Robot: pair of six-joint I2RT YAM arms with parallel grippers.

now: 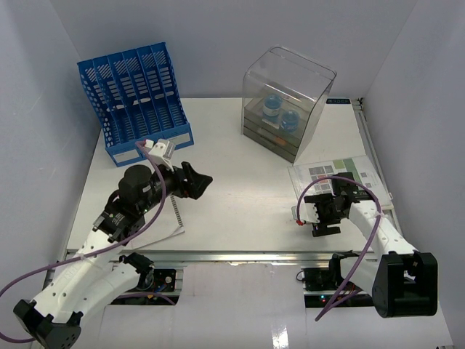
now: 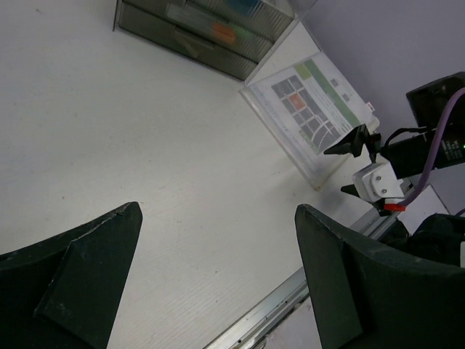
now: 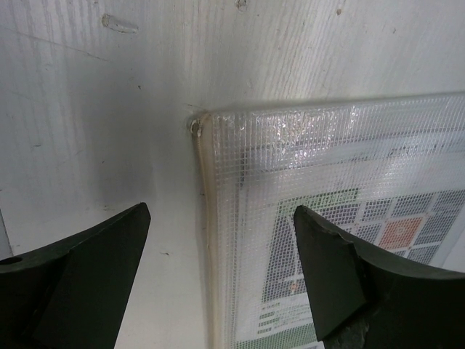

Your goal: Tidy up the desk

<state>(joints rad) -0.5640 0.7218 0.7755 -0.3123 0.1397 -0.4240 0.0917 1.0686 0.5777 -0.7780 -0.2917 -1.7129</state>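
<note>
The desk (image 1: 240, 196) is a white tabletop with an aluminium rail (image 1: 240, 256) along its front edge. A clear mesh document pouch (image 1: 341, 178) with a printed sheet lies at the right. My right gripper (image 1: 325, 227) hangs just above the pouch's near left corner, open and empty; in the right wrist view (image 3: 221, 218) the jaws straddle the pouch's edge (image 3: 211, 218). My left gripper (image 1: 203, 183) is open and empty above the desk's left middle, also in the left wrist view (image 2: 218, 211). That view shows the pouch (image 2: 309, 116) too.
A blue slotted file rack (image 1: 138, 94) stands at the back left. A clear plastic drawer box (image 1: 287, 102) holding blue items stands at the back middle. A white spiral-bound pad (image 1: 176, 212) lies under my left arm near the front edge. Walls close in both sides.
</note>
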